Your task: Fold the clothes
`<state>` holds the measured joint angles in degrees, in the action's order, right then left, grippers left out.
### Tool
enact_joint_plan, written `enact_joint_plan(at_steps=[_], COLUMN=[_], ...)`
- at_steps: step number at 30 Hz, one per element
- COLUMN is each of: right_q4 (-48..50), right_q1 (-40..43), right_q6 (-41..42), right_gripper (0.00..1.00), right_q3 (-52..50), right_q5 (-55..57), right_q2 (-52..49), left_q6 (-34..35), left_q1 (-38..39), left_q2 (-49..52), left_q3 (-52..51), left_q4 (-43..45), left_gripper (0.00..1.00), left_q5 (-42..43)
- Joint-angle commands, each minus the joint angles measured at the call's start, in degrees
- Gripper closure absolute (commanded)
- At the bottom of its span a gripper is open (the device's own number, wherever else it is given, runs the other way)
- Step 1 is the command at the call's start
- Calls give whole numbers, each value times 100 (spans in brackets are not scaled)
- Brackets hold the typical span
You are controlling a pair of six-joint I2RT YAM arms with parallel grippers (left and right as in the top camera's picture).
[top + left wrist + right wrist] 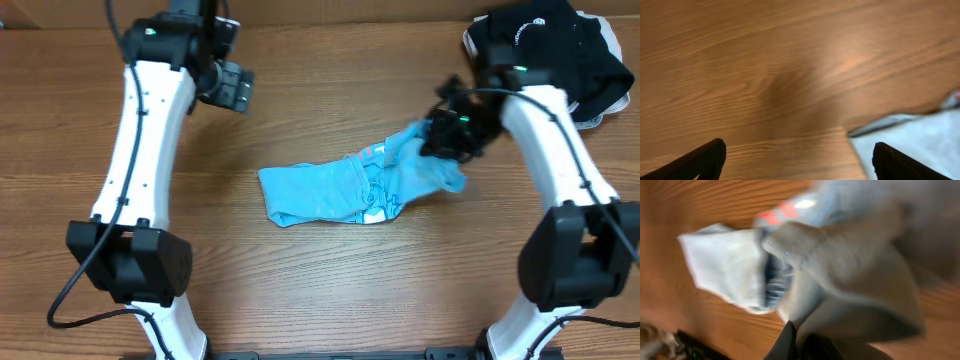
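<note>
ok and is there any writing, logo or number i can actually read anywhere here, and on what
No text here can be read.
Light sky-blue soft T-shirt: a few orange-red letters and small white print, too small from overhead and blurred in the right wrist view.
Black fabric garment in the far right corner: white round logo, too small to read.

The left gripper (232, 88) hangs wide open, well apart from the T-shirt (330, 192). The right gripper (447, 133) pinches the T-shirt's right end.
</note>
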<state>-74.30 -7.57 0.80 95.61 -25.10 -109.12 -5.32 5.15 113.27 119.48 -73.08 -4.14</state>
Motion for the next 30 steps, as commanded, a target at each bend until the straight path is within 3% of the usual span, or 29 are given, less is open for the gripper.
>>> enact_joint_plan(at_steps=[1, 5, 11, 12, 16, 19, 30], right_q4=[166, 756, 1569, 1644, 1672, 1443, 531], right_q1=[-933, -2144, -3342, -3434, -3587, -3512, -1908], right_q6=[273, 894, 1257, 1259, 1255, 1276, 1858], right_gripper=[96, 96, 84, 77, 28, 15, 12], right_q3=[157, 111, 111, 111, 111, 155, 378], right_q5=[-31, 452, 1134, 1134, 1019, 1010, 1056], right_q2=[184, 162, -103, -184, -424, -389, 267], left_q6=[107, 107, 105, 103, 105, 105, 103], left_q1=[-356, -654, -890, -898, -894, -885, -887], left_q2=[-44, -44, 4, 33, 168, 334, 726], left_q3=[109, 103, 92, 85, 79, 76, 74], left_q4=[79, 140, 190, 201, 181, 149, 136], left_gripper=[2, 1, 0, 0, 0, 0, 1], left_q5=[-26, -24, 310, 380, 420, 422, 442])
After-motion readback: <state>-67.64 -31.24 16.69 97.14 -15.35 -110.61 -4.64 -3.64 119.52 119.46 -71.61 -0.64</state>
